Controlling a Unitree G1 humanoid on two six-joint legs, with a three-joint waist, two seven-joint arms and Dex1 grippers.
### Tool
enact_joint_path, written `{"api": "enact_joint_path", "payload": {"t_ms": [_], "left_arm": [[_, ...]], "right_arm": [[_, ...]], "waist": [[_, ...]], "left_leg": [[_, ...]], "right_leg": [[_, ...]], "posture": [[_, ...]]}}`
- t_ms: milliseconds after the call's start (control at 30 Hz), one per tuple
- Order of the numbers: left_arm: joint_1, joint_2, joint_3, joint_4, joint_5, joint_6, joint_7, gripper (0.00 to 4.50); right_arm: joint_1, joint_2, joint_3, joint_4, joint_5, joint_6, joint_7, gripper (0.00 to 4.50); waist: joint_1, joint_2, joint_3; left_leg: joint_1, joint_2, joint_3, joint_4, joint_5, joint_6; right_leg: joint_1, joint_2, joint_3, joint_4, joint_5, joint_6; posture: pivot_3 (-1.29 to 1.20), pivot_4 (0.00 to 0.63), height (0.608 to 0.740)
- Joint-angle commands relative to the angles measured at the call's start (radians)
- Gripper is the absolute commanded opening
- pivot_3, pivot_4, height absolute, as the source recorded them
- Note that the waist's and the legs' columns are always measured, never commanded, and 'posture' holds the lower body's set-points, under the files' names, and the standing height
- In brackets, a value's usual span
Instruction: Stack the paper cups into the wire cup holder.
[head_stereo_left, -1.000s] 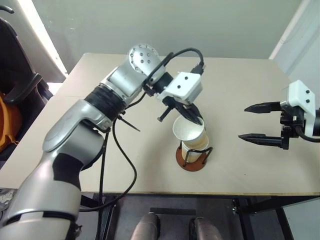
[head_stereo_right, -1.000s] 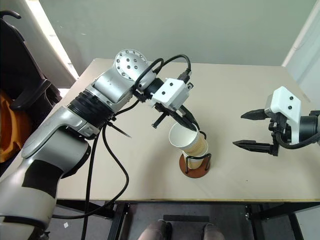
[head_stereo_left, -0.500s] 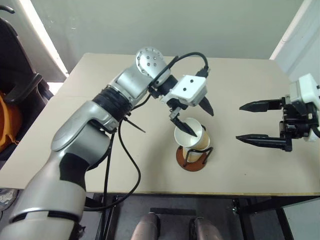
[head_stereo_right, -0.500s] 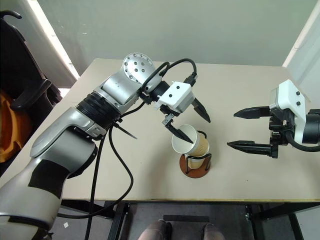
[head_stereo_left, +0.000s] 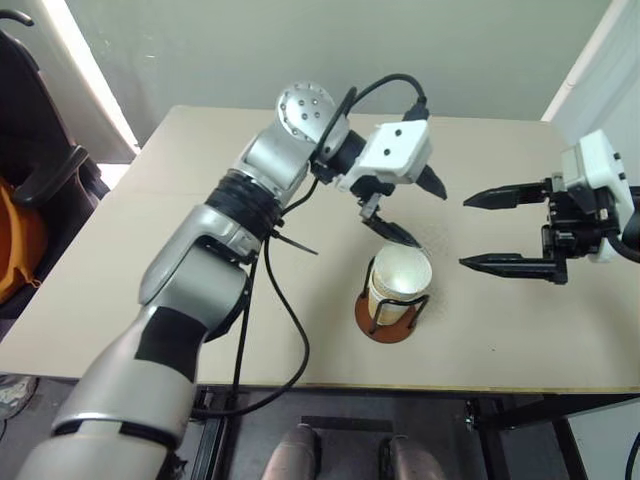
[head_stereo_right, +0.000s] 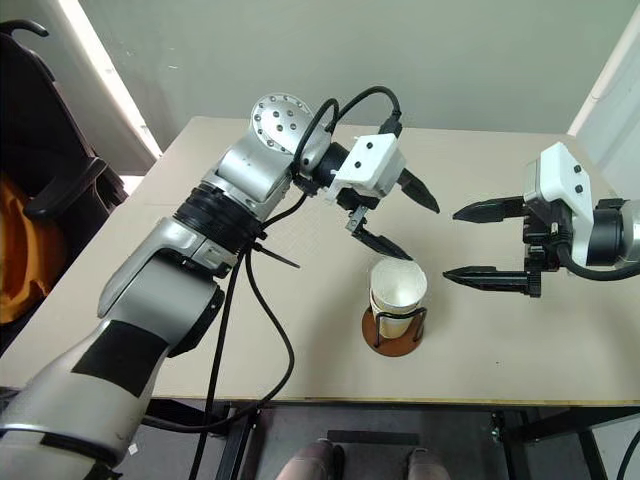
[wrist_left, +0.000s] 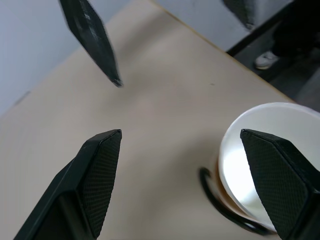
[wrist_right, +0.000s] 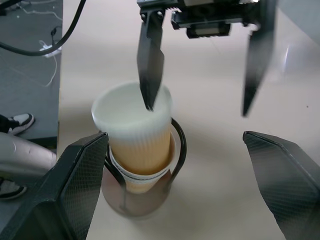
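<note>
The wire cup holder (head_stereo_left: 389, 318) stands close to the table's (head_stereo_left: 180, 250) near edge, about midway along it, with only a narrow strip of bare top between its reddish-brown disc base and the drop. The paper cups (head_stereo_left: 399, 283) sit nested upright inside it, ribbed tan walls ringed by thin black wire loops, the top cup's white rolled rim and white inside open to view. The table is a smooth, pale beige board with plenty of bare surface behind the holder and out to both sides.

The left gripper (head_stereo_left: 410, 207) hangs just above and behind the cups, its two tapered black fingers spread wide and holding nothing; the lower fingertip is near the top rim, and I cannot tell whether it touches. The right gripper (head_stereo_left: 486, 231) hovers off to the holder's right, apart from it, fingers pointing toward the cups and parted wide, also empty. Between its fingertips and the cups lies a stretch of bare table.
</note>
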Motion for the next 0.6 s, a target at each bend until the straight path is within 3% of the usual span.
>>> {"api": "enact_joint_path", "payload": {"t_ms": [33,133,333,433,600], "left_arm": [[-0.003,0.011,0.092,-0.014,0.013,0.024,-0.013,4.07],[0.022,0.081,0.134,-0.059,-0.001,0.080,-0.078,4.07],[0.255,0.424,0.174,-0.298,-0.077,0.269,-0.098,4.07],[0.439,0.591,0.269,-0.457,-0.083,0.371,-0.066,4.07],[0.823,0.820,0.592,-0.691,-0.206,0.600,0.051,4.07]], "right_arm": [[-0.015,-0.010,-0.013,-0.002,-0.005,-0.016,0.017,4.50],[-0.008,-0.020,-0.020,-0.004,0.003,-0.012,0.042,4.50],[0.048,-0.039,-0.029,0.006,-0.009,-0.003,0.076,4.50],[0.124,-0.053,-0.107,0.000,0.015,0.051,0.053,4.50],[0.276,-0.074,-0.261,0.044,-0.008,0.105,0.025,4.50]], "waist": [[0.000,0.000,0.000],[-0.001,0.000,0.000],[-0.024,0.002,-0.001],[-0.025,0.002,-0.001],[-0.014,0.001,-0.001]], "left_leg": [[0.000,0.000,0.000,0.000,0.000,0.000],[0.000,0.000,0.000,-0.001,0.000,0.000],[0.002,0.001,0.001,-0.002,-0.001,-0.001],[0.001,0.001,0.000,-0.002,0.000,-0.002],[0.000,0.000,-0.002,-0.003,0.000,-0.003]], "right_leg": [[0.000,0.000,0.000,0.000,0.000,0.000],[0.000,0.000,0.000,0.000,-0.001,0.001],[-0.001,0.002,0.001,0.001,-0.002,-0.001],[-0.003,0.002,0.001,0.001,-0.003,-0.003],[-0.002,0.001,-0.001,0.000,-0.007,-0.009]], "posture": [[0.00,0.150,0.740],[0.00,0.150,0.740],[0.00,0.150,0.740],[0.00,0.150,0.740],[0.00,0.150,0.740]]}}
